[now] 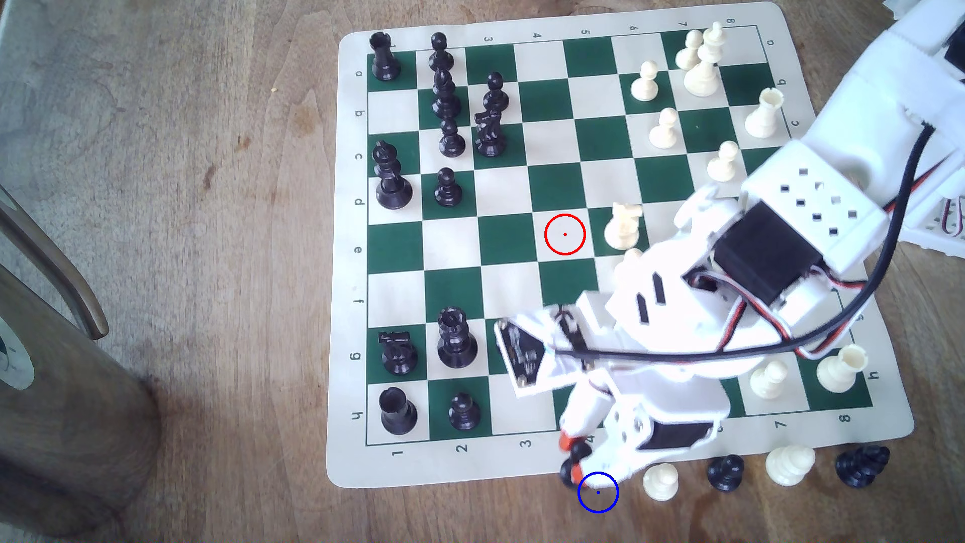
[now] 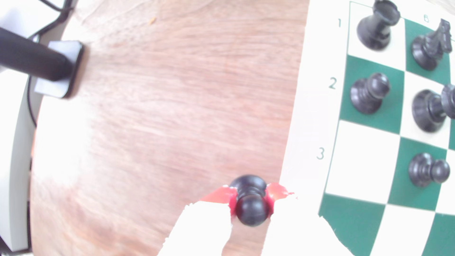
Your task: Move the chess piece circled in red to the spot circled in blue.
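Observation:
My gripper (image 1: 573, 457) is shut on a small black pawn (image 1: 577, 450), its orange-red pads pinching the pawn below its ball head. In the exterior view the pawn hangs at the mat's lower border, just up and left of the blue ring (image 1: 598, 492), which encloses bare wood off the board. The wrist view has the same pawn (image 2: 251, 206) in my gripper (image 2: 250, 194), its base over wood beside the mat edge. I cannot tell whether the base touches the table. The red ring (image 1: 564, 234) encloses a white square with no piece on it.
A white pawn (image 1: 660, 480) stands close to the blue ring on the exterior view's right, with a black piece (image 1: 726, 472), a white piece (image 1: 788, 463) and another black piece (image 1: 861, 464) beyond. The chess mat (image 1: 344, 459) holds several pieces. A shiny metal vessel (image 1: 52, 391) stands far left.

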